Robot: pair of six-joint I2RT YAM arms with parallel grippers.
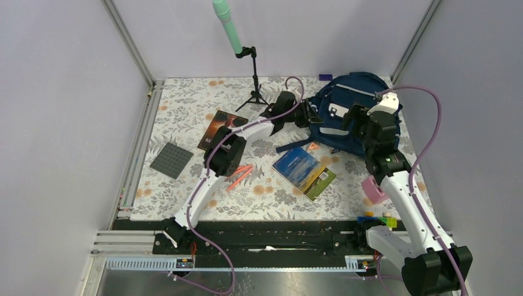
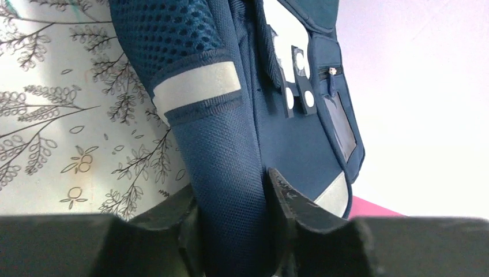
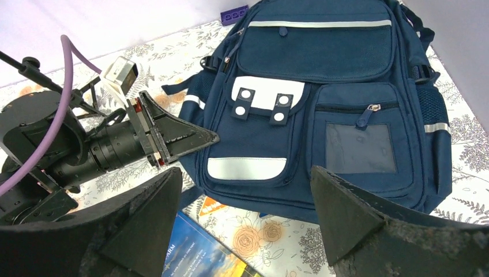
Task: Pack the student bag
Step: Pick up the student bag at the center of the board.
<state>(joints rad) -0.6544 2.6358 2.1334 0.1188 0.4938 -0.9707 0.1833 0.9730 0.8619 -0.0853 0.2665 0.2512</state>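
The student bag (image 1: 345, 86) lies flat at the back right of the table, front side up, with its pockets and grey-white strips facing the right wrist camera (image 3: 323, 57). My left gripper (image 1: 308, 114) reaches its left side. In the left wrist view both fingers press on the navy side pocket of the bag (image 2: 225, 167), so the gripper (image 2: 233, 190) is shut on it. My right gripper (image 3: 248, 196) hovers open above the bag's near edge, nothing between its fingers. From there the left gripper (image 3: 196, 135) shows at the bag's lower left corner.
A blue book (image 1: 304, 172) lies in front of the bag, a dark book (image 1: 219, 126) and a grey baseplate (image 1: 171, 160) further left. A red tool (image 1: 239, 176), a pink object (image 1: 373, 188), small bricks (image 1: 379, 219) and a tripod (image 1: 254, 86) also stand around.
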